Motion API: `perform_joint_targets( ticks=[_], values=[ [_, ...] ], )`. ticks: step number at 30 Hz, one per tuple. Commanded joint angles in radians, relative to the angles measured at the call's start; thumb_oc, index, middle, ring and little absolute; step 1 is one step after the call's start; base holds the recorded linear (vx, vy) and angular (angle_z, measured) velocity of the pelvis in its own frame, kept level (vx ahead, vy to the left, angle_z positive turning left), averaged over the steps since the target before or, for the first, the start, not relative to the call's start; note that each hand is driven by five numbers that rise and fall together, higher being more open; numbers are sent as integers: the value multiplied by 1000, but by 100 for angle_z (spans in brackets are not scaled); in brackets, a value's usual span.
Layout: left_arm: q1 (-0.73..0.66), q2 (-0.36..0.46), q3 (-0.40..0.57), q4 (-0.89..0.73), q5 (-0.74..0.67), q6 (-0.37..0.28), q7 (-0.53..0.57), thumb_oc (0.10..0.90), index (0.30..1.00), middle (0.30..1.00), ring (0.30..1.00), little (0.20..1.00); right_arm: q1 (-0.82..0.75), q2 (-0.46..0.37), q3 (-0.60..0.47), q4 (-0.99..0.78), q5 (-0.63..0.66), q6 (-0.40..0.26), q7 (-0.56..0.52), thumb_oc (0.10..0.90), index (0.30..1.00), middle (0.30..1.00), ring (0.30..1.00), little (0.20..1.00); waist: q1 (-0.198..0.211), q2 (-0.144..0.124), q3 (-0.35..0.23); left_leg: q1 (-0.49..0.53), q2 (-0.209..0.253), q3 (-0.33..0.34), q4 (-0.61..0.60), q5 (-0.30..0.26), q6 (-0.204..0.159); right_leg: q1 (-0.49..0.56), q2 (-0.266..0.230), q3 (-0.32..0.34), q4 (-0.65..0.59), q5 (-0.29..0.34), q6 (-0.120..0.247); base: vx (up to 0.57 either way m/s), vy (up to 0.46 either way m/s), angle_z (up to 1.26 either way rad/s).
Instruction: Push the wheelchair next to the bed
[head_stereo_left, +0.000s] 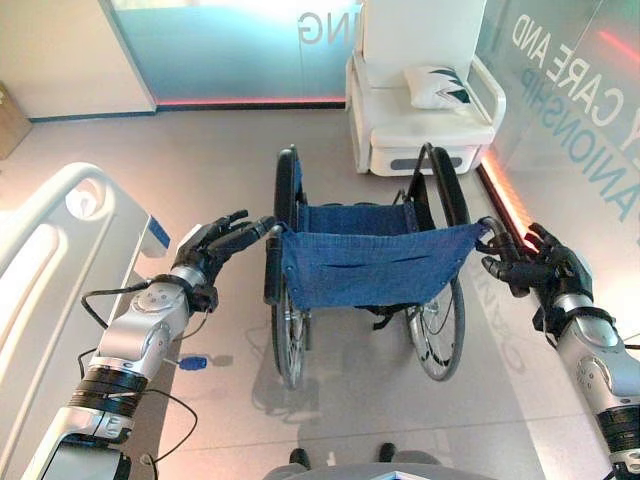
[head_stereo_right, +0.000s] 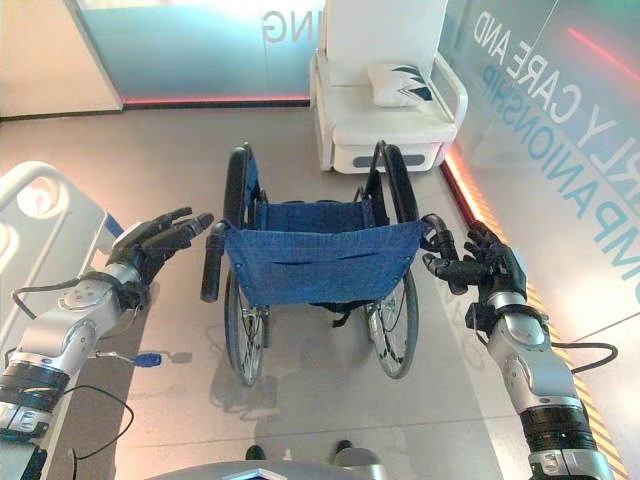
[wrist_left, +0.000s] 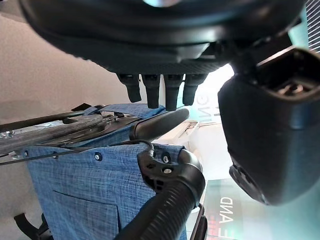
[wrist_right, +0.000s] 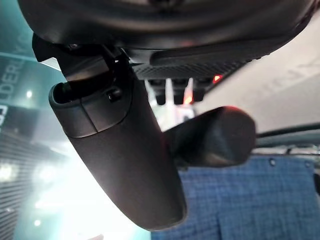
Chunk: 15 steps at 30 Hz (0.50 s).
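The wheelchair (head_stereo_left: 370, 262), with a blue cloth back and black wheels, stands in front of me on the floor, its back facing me. My left hand (head_stereo_left: 215, 245) is open, its fingers stretched toward the top of the black left push handle (head_stereo_left: 271, 270). In the left wrist view that handle (wrist_left: 165, 200) lies just past the straight fingers (wrist_left: 155, 90), untouched. My right hand (head_stereo_left: 550, 268) is open beside the right push handle (head_stereo_left: 490, 228). The end of this handle (wrist_right: 215, 137) sits between the thumb (wrist_right: 125, 150) and the fingers, with a gap left.
The white bed's end rail (head_stereo_left: 60, 215) stands close on my left, beside the left arm. A white armchair (head_stereo_left: 420, 120) with a pillow (head_stereo_left: 437, 85) is straight beyond the wheelchair. A lettered glass wall (head_stereo_left: 580, 110) runs along the right.
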Motion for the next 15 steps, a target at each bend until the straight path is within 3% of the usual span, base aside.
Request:
perform_joint_targets(
  ticks=[1,15],
  values=[
    [-53,13,70,-20,20,-118,21,800,900,900,900,900,-86,-65,-47,-8,21,-50,54,800,900,900,900,900,13,-1,-53,-15,-65,47,32,-79,30,-58,16,-51,54,1,12,0,0,0],
    [-36,2,62,-17,42,-113,12,800,900,900,900,900,-123,-66,16,-42,19,-40,153,800,900,900,900,900,30,-4,-50,-17,-68,32,31,-76,26,-51,18,-64,52,0,9,0,0,0]
  ],
)
